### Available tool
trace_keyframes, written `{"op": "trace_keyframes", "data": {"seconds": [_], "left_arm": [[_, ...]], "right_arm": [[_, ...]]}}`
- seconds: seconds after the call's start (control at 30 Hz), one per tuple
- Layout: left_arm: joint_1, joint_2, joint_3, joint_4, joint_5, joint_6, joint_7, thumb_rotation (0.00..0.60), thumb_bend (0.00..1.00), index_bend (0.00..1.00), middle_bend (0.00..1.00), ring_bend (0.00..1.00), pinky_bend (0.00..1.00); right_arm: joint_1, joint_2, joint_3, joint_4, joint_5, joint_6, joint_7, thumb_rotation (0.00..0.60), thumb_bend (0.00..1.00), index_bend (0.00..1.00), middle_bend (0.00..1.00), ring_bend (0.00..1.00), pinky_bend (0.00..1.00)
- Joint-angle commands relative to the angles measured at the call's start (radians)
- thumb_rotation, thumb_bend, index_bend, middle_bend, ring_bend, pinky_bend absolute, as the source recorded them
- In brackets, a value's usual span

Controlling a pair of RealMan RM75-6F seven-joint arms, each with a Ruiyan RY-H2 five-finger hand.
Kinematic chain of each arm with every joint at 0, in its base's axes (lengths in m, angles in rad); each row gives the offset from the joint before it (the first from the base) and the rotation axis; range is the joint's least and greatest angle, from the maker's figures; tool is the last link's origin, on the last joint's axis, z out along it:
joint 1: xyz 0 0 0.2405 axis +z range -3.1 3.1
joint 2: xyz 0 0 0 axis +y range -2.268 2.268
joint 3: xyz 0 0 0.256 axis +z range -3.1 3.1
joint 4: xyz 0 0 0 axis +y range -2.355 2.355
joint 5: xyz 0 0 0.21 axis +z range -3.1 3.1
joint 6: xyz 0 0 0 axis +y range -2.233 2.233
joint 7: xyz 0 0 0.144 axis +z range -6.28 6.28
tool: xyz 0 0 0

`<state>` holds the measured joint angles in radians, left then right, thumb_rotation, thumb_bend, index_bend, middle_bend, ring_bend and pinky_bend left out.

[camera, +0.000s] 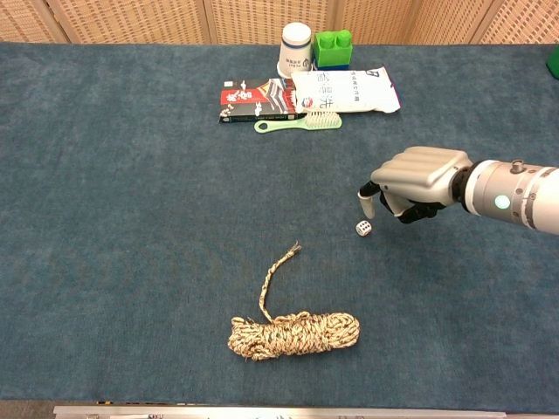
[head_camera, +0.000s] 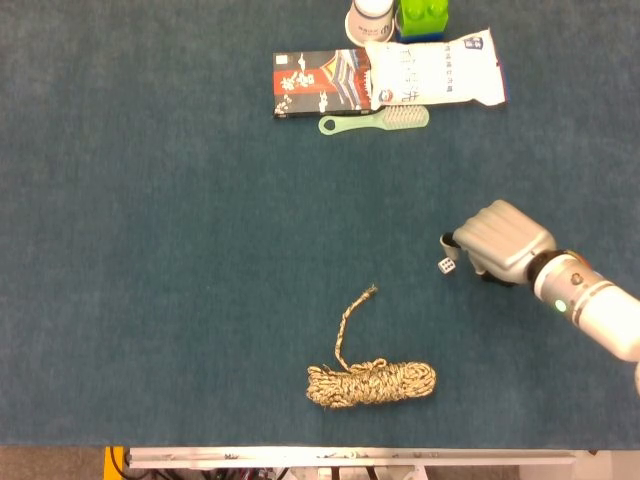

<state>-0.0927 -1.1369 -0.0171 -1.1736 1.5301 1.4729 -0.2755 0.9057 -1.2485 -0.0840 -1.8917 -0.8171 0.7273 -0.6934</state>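
Observation:
A small white die lies on the blue cloth. My right hand hovers just right of and above it, palm down. Its fingers are bent downward and the thumb points down, apart from them and just above the die. Nothing is in the hand. A coiled tan rope with one loose end lies nearer the front edge, left of the die. My left hand is in neither view.
At the far edge lie a dark printed box, a white packet, a pale green brush, a white cup and a green block. A green object shows at the chest view's right edge.

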Motion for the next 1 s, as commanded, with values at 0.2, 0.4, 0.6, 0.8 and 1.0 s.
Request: {"op": "trace_keyframes", "data": {"seconds": [0.2, 0.4, 0.6, 0.8, 1.0], "left_arm": [[-0.007, -0.004, 0.000, 0.004, 0.010, 0.003, -0.006, 0.600, 0.14, 0.51, 0.37, 0.29, 0.46], [-0.012, -0.003, 0.001, 0.001, 0.016, 0.002, 0.001, 0.600, 0.14, 0.51, 0.37, 0.29, 0.46], [-0.008, -0.003, 0.004, 0.002, 0.014, 0.006, 0.000, 0.600, 0.14, 0.51, 0.37, 0.29, 0.46], [-0.004, -0.003, 0.007, 0.003, 0.014, 0.010, -0.002, 0.600, 0.14, 0.51, 0.37, 0.29, 0.46], [-0.003, -0.001, 0.006, 0.001, 0.011, 0.011, -0.004, 0.600, 0.14, 0.51, 0.37, 0.29, 0.46]], "right_arm": [[0.031, -0.025, -0.011, 0.024, 0.009, 0.005, 0.010, 0.600, 1.00, 0.40, 1.00, 1.00, 1.00], [0.058, -0.039, -0.014, 0.039, 0.030, 0.011, 0.013, 0.600, 1.00, 0.40, 1.00, 1.00, 1.00], [0.082, -0.054, -0.022, 0.056, 0.049, 0.006, 0.022, 0.600, 1.00, 0.40, 1.00, 1.00, 1.00], [0.098, -0.075, -0.030, 0.081, 0.060, -0.004, 0.038, 0.600, 1.00, 0.40, 1.00, 1.00, 1.00], [0.114, -0.091, -0.040, 0.098, 0.068, -0.012, 0.050, 0.600, 1.00, 0.40, 1.00, 1.00, 1.00]]}}
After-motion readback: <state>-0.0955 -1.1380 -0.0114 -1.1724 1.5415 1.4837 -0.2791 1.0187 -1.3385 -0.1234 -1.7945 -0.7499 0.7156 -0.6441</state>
